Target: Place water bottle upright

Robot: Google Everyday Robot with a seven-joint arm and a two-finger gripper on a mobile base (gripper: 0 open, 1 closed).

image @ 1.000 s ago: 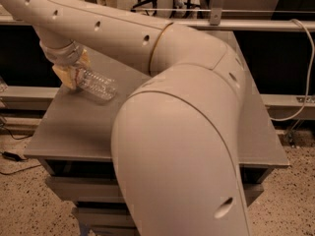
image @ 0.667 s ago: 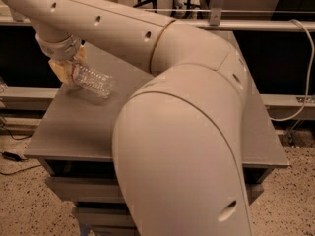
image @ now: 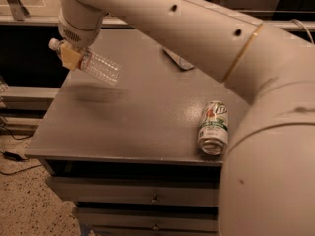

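Observation:
The water bottle (image: 98, 66) is a small clear ribbed bottle with a white cap. It hangs tilted above the left part of the grey table (image: 142, 117), cap up and to the left, base down and to the right. My gripper (image: 73, 57) is at the upper left, below the arm's wrist, shut on the bottle near its neck with pale yellowish fingers (image: 72, 59). The bottle is off the table and casts a shadow below it.
A green-and-white drink can (image: 213, 127) lies on its side near the table's front right edge. A flat grey object (image: 177, 59) lies at the back middle. My large white arm covers the right and top. Drawers (image: 147, 198) sit under the table.
My arm has shifted, so the can and more of the drawers now show. The bottle stays in my gripper and now hangs higher above the table, still tilted.

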